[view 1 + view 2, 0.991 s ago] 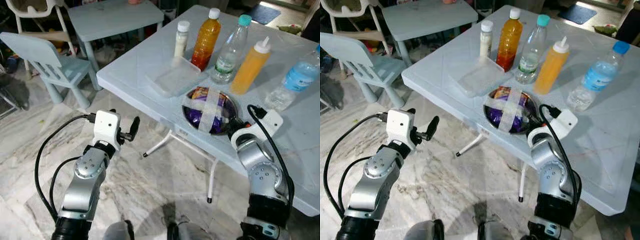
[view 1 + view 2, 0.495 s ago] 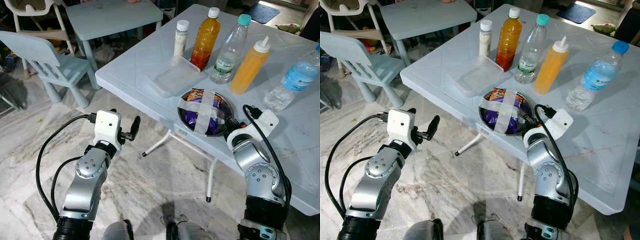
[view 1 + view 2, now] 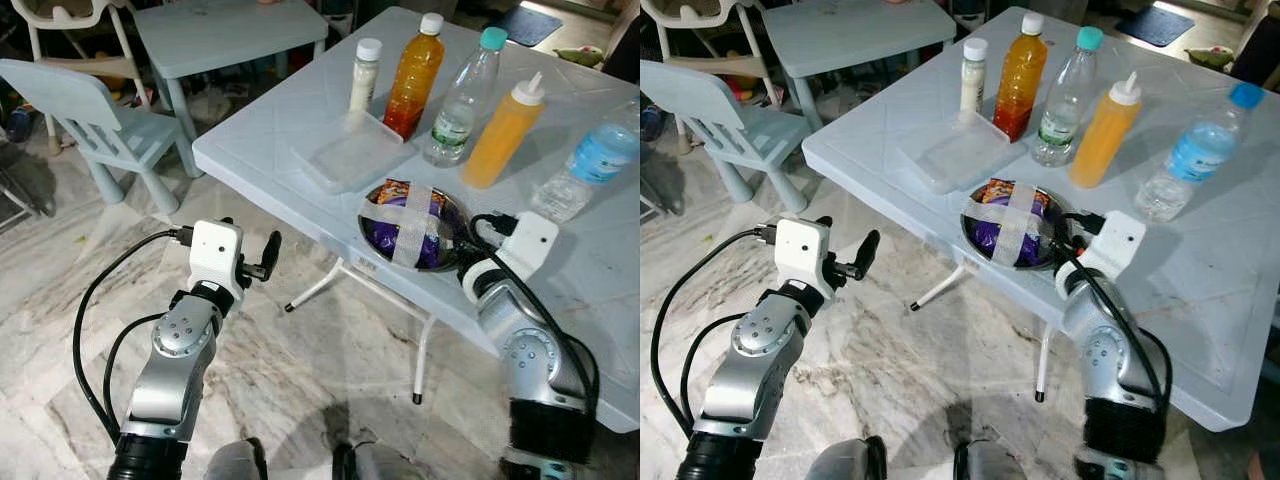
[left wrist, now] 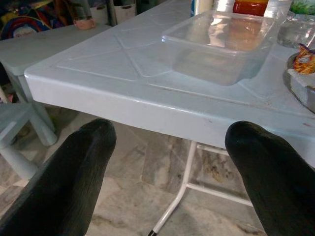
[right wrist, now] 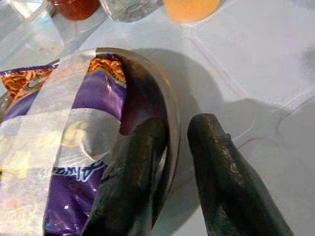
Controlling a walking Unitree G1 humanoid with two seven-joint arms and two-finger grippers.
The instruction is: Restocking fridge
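Round metal bowl (image 3: 452,213) near front edge of pale table, upright. Purple snack packet (image 5: 59,147) inside, orange print at one end, held down by two crossed strips of translucent tape (image 3: 410,222) spanning rim to rim. Right gripper (image 5: 170,162) at bowl's right rim: one finger (image 5: 133,177) inside against packet, other finger (image 5: 221,172) outside on tabletop, rim between them, not yet pinched.
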